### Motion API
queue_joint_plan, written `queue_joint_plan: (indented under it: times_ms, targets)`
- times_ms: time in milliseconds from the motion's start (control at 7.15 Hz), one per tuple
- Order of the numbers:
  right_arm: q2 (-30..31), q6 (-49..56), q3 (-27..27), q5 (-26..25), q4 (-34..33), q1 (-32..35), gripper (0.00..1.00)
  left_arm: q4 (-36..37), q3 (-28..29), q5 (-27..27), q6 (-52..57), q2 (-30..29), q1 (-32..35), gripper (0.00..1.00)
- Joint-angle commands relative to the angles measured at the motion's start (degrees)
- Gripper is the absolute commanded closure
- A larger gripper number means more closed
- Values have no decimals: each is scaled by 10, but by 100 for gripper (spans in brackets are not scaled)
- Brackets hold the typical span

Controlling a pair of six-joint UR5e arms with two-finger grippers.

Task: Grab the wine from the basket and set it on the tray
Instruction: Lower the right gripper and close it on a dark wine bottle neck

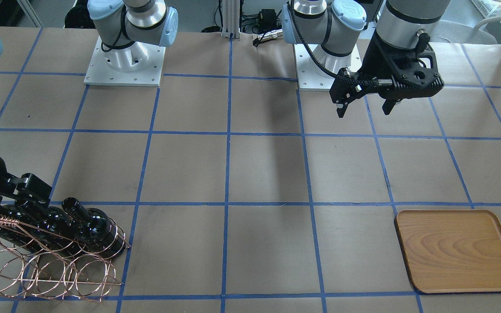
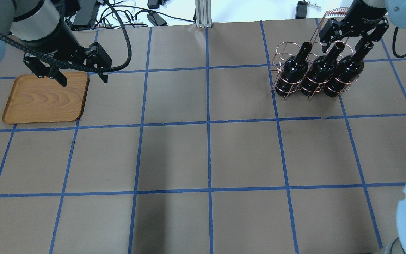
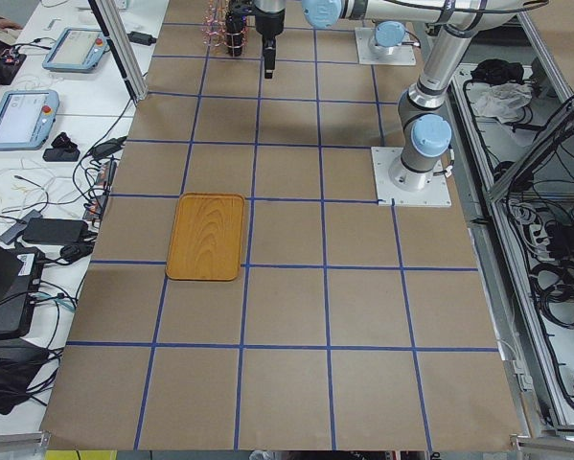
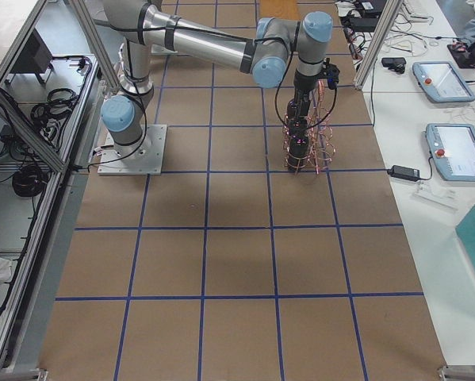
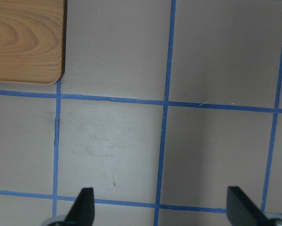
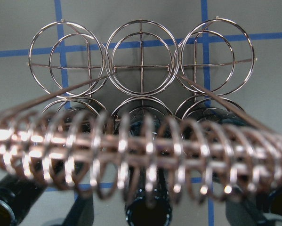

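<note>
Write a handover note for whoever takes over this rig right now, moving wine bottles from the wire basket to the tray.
Left gripper: jaws open, empty, raised near the flat light-brown wooden tray.
Right gripper: jaws open, apparently astride the neck of the middle glossy black glass wine bottle, not closed.
All three bottles stand in the copper wire-ring basket; none on the tray.
Left to do: grip, lift out, set on tray.

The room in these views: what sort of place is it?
Most likely a robotics lab: two arms bolted to a table gridded with blue tape, and control tablets on a side bench.
</note>
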State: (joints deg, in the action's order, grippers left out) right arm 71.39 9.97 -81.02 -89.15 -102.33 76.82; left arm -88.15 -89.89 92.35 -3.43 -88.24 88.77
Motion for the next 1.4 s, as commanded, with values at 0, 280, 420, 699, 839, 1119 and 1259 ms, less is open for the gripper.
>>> queue_joint_plan:
  times_ms: [0,280,420,699,839,1119,1259]
  targets:
    - [-1,-13,0,21,-6,0,21,0,1,-1,0,0,0,0]
    - [-1,-16,0,21,-5,0,48,0,1,0,0,0,-1,0]
    - [-1,-16,-1,16,-2,1,63,0,1,0,0,0,-1,0]
    - [0,-15,-1,15,-2,1,84,-2,0,1,0,2,-1,0]
    - [1,-15,0,14,0,2,100,0,0,0,0,2,-1,0]
    - [14,-16,11,16,2,5,100,0,0,0,0,2,0,0]
    - [34,-16,26,16,23,9,100,0,0,0,0,2,-1,0]
